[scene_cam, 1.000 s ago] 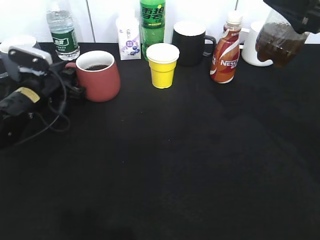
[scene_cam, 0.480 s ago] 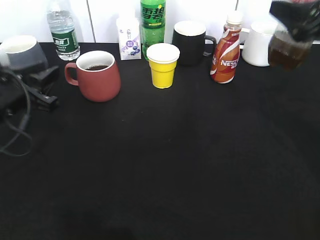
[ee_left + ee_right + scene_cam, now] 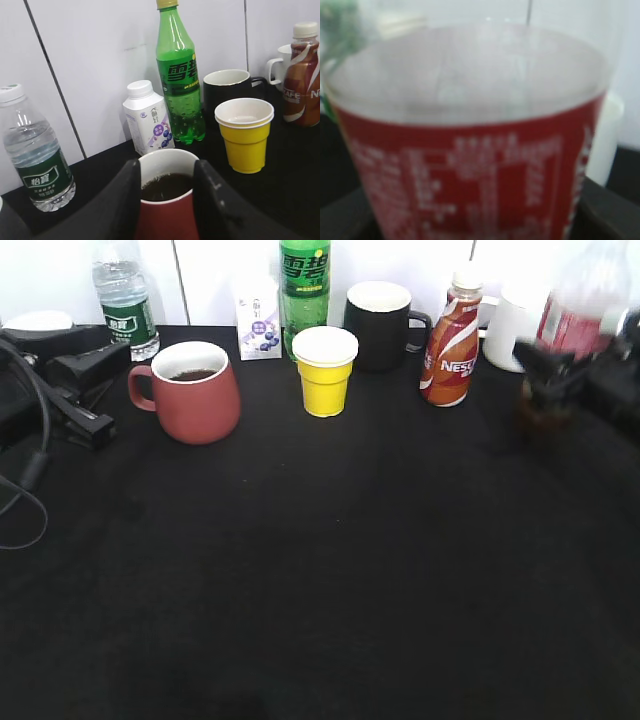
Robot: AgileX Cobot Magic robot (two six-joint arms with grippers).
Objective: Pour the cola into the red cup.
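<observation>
The red cup stands at the back left of the black table with dark cola in it. It also shows in the left wrist view. My left gripper is open just left of the cup's handle, apart from it. In the left wrist view its two fingers frame the cup. My right gripper is shut on the cola bottle at the far right. The bottle is upright and blurred, its base near the table. Its red label fills the right wrist view.
Along the back wall stand a water bottle, a small carton, a green soda bottle, a black mug, a Nescafe bottle and a white mug. A yellow cup stands beside the red cup.
The right gripper has brought the cola bottle down from a raised tilt to upright near the table. The left gripper has drawn back from the red cup's handle.
</observation>
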